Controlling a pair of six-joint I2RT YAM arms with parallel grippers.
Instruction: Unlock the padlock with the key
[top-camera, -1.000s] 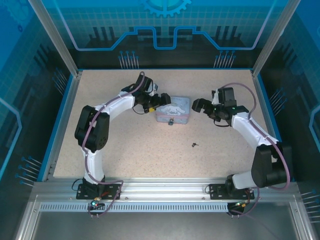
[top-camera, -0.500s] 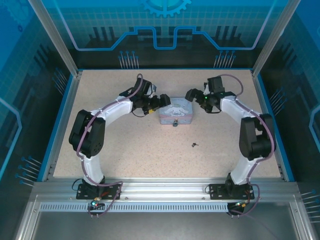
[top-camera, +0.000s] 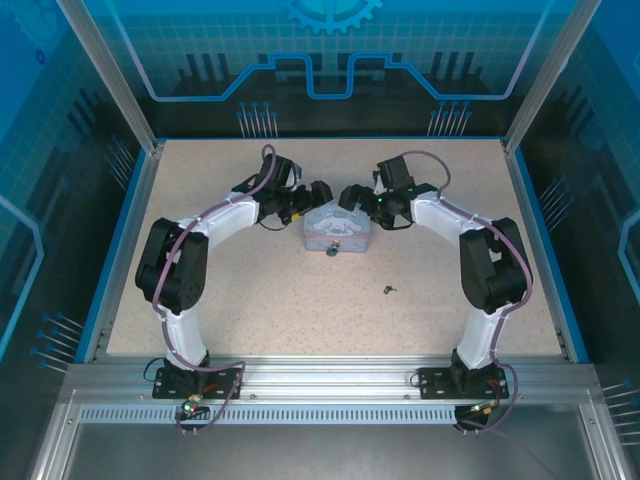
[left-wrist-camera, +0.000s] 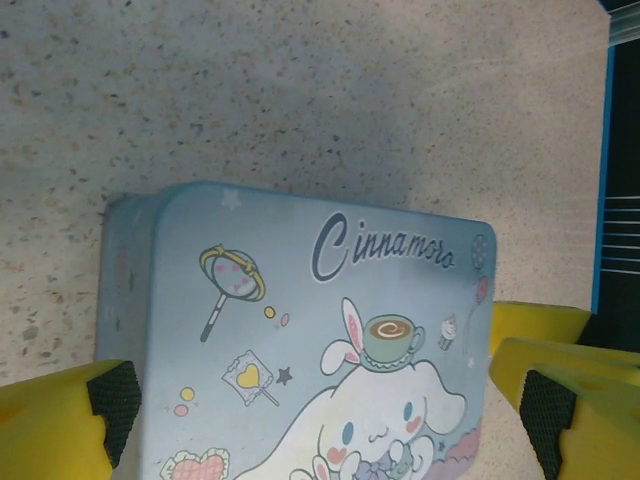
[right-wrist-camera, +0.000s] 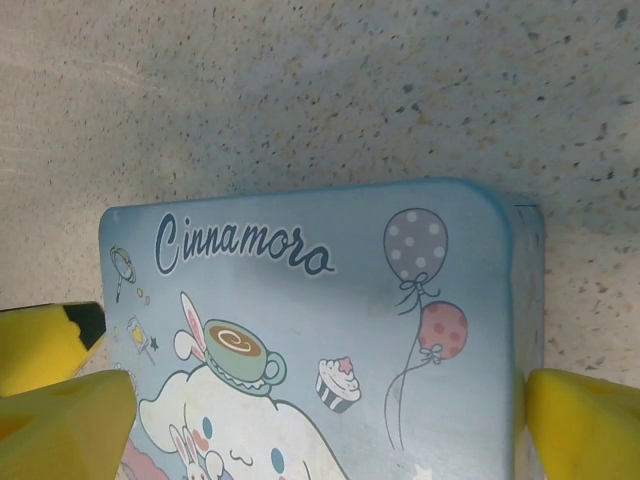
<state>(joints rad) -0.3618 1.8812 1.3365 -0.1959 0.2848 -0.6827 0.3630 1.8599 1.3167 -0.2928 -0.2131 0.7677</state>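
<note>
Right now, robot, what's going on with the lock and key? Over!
Left gripper and right gripper open, fingers either side of the tin. Lock on tin's near face, not touched. Key loose on table, apart from both.

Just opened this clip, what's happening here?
Both arms are at the light blue tin: the left gripper and right gripper stand open astride it. The padlock hangs on the tin's near face. The key lies on the table in front, not yet picked up.
</note>
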